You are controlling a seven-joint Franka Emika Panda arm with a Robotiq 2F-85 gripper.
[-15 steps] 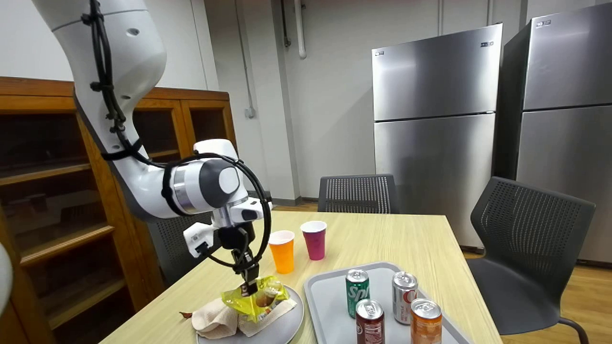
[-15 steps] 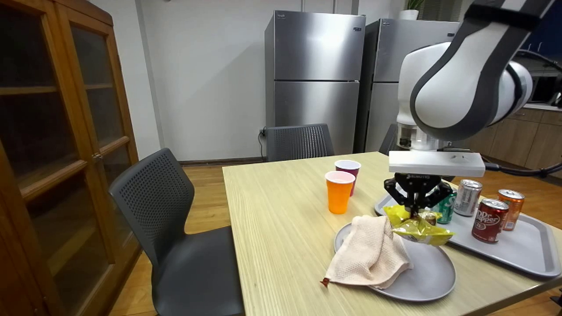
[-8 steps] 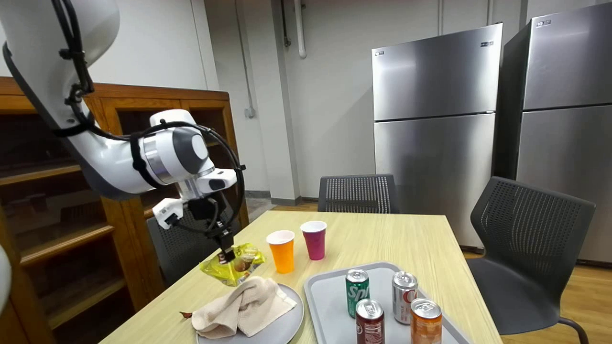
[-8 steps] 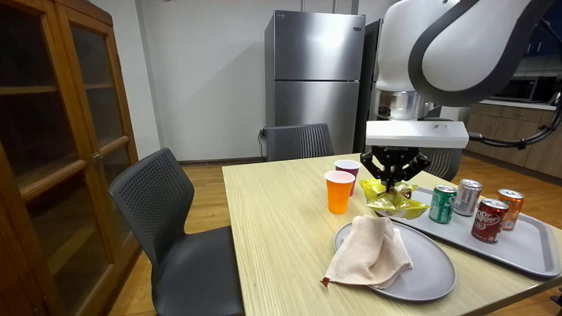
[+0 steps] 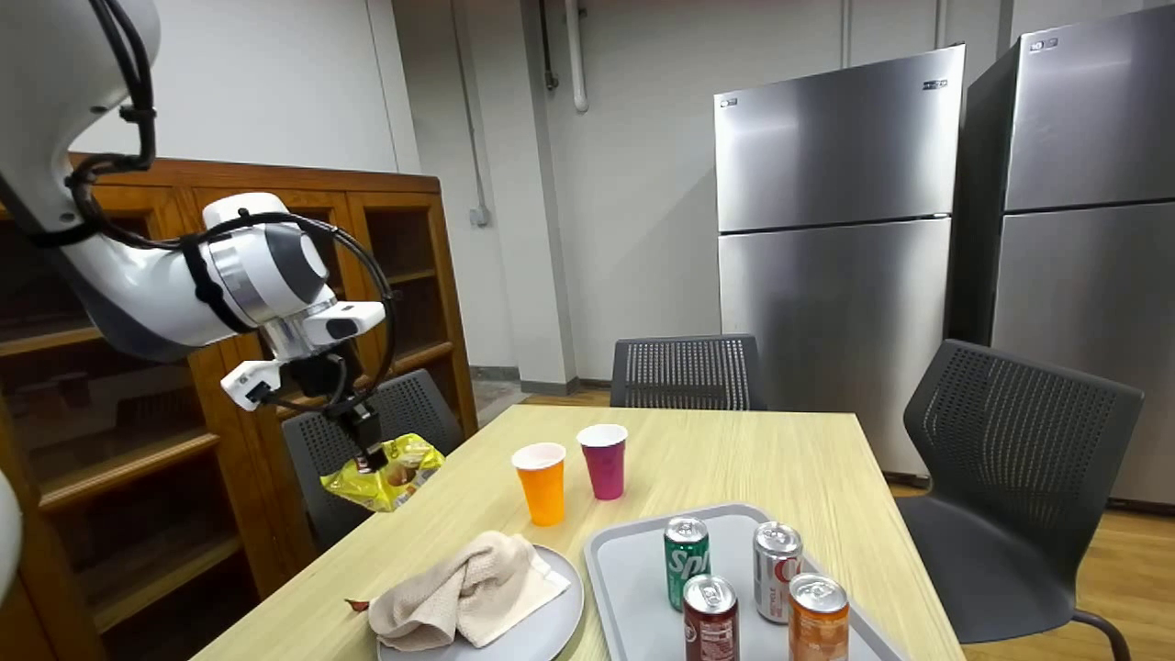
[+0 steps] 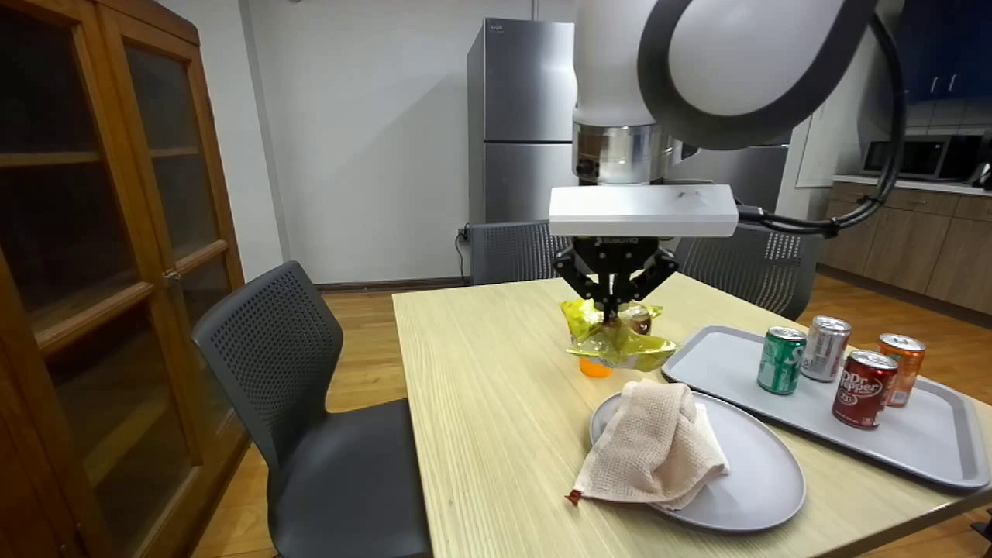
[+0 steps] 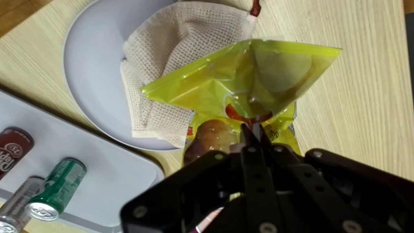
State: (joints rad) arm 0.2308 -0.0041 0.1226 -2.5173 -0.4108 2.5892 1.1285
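My gripper [image 7: 255, 129] is shut on a crinkled yellow see-through bag [image 7: 233, 84] with a brown round item showing through it. The bag hangs in the air in both exterior views. In an exterior view the gripper [image 5: 372, 459] and bag [image 5: 404, 473] are beyond the table's left edge as seen there. In an exterior view the bag [image 6: 620, 345] hides most of an orange cup [image 6: 595, 370]. A grey plate [image 6: 767, 480] carries a folded beige cloth [image 6: 651, 449]; in the wrist view the cloth [image 7: 181, 42] lies partly behind the bag.
A grey tray [image 5: 629, 569] holds a green can [image 5: 687, 560], a silver can [image 5: 776, 574], a dark red can [image 5: 711, 620] and an orange can [image 5: 817, 620]. A magenta cup [image 5: 604, 464] stands beside the orange cup [image 5: 542, 487]. A dark chair [image 6: 310, 426] and a wooden cabinet [image 6: 116, 271] stand nearby.
The gripper has lifted the bag off the plate and cloth and carried it up and leftward in both exterior views. The plate, cloth, cups and cans have stayed put.
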